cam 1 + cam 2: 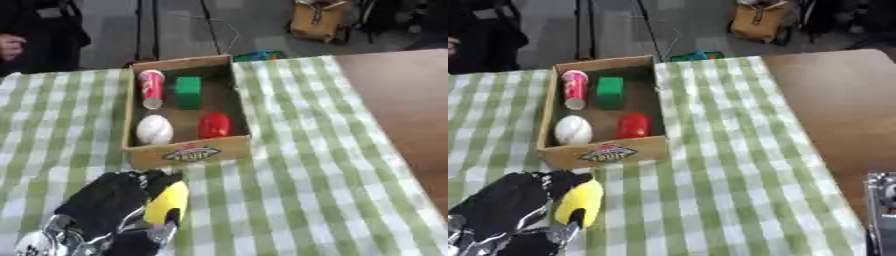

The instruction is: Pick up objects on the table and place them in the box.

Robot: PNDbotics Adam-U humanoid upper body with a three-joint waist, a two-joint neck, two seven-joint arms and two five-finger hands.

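My left hand (109, 202) hangs low at the front left, just before the box, with its black fingers curled round a yellow oblong object (167, 202). The cardboard box (191, 154) stands open on the green checked cloth and holds a red-and-white can (151, 88) lying down, a green block (187, 92), a white ball (154, 129) and a red rounded object (214, 125). Only a grey metal part (883, 200) shows at the lower right edge of the right eye view. I cannot make out my right hand's fingers there.
Bare brown tabletop (402, 100) lies to the right of the checked cloth (297, 190). Beyond the table's far edge are a tan bag (319, 20) on the floor and a small green-blue thing (258, 55).
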